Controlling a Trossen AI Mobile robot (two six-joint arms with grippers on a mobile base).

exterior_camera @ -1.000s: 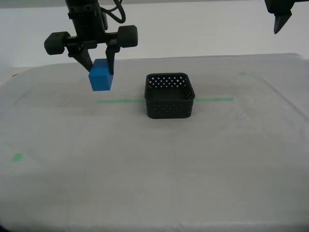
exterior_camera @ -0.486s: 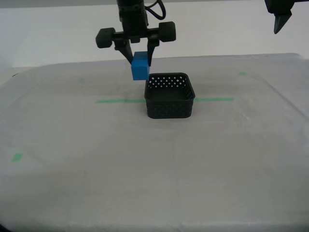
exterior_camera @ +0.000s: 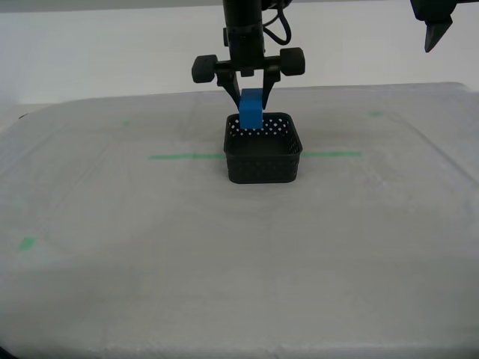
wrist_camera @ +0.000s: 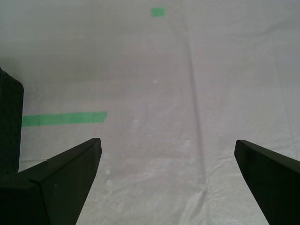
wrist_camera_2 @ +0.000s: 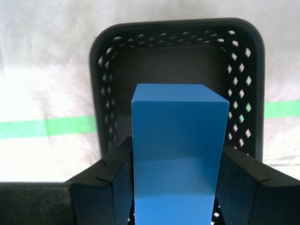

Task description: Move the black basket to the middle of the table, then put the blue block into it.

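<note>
The black basket (exterior_camera: 263, 168) stands near the middle of the table (exterior_camera: 224, 269), across the green tape line (exterior_camera: 183, 156). My second gripper (exterior_camera: 250, 118) hangs over the basket's far part, shut on the blue block (exterior_camera: 251, 110), whose lower end is about level with the rim. In the second wrist view the blue block (wrist_camera_2: 177, 140) is clamped between both fingers above the basket (wrist_camera_2: 107, 65), which has nothing inside. My first gripper (wrist_camera: 168, 143) is open wide over bare cloth. One of its fingers (exterior_camera: 434, 34) shows high at the exterior view's right.
Small green tape bits lie at the exterior view's lower left (exterior_camera: 28, 242) and far right (exterior_camera: 376, 114). A basket edge (wrist_camera: 9, 122) shows beside my first gripper's view. The cloth has shallow creases, and a white wall stands behind the table.
My second gripper has carried the blue block toward the exterior view's right, from well off the basket's side to directly above it, and slightly lower. The basket and first gripper have not moved.
</note>
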